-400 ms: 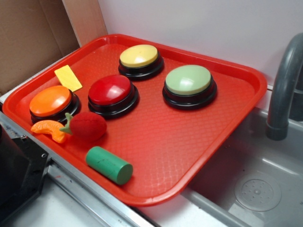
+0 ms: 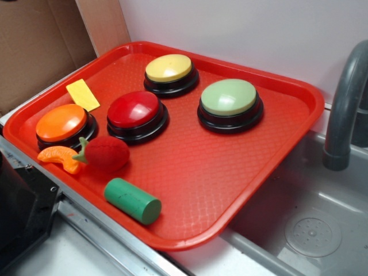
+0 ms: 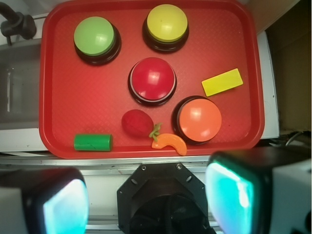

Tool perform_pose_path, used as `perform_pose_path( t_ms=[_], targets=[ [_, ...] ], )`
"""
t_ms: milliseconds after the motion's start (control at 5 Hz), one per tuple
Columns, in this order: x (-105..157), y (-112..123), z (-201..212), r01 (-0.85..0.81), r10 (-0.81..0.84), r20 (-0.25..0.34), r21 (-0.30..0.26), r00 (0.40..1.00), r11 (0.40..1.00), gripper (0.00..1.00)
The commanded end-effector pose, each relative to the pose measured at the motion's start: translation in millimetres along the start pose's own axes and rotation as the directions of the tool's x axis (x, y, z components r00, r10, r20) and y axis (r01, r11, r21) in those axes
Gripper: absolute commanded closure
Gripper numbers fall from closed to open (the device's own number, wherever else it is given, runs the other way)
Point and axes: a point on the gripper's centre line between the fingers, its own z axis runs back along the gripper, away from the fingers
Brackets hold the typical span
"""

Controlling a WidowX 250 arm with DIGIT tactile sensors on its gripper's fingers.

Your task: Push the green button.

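Wrist view looks straight down on a red tray (image 3: 58, 87) that carries four domed buttons on black bases. The green button (image 3: 95, 36) sits near the tray's far left corner in this view, with the yellow button (image 3: 167, 23) beside it along the same far edge. The red button (image 3: 152, 79) stands about mid-tray, and the orange button (image 3: 199, 118) lies toward the near right. A flat yellow block (image 3: 222, 82) rests near the right edge. A red strawberry toy (image 3: 137, 122) and an orange slice toy (image 3: 170, 143) lie together by the near edge, touching or nearly so, and a dark green cylinder (image 3: 92, 142) lies on its side in the near left corner. The gripper (image 3: 146, 195) hangs above the near rim, well apart from the green button, its two fingers (image 3: 229, 195) spread wide with nothing between them. From the exterior view a grey faucet (image 2: 345, 109) rises over a sink (image 2: 310, 230) next to the tray
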Motion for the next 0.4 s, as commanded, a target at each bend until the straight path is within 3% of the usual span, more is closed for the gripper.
perform_pose_path(
  t_ms=[0, 200],
  targets=[
    [77, -65, -109, 0.167, -0.165, -0.047, 0.058, 0.985, 0.984, 0.00],
    [123, -66, -133, 0.198, -0.193, -0.084, 0.066, 0.978, 0.978, 0.00]
  ],
)
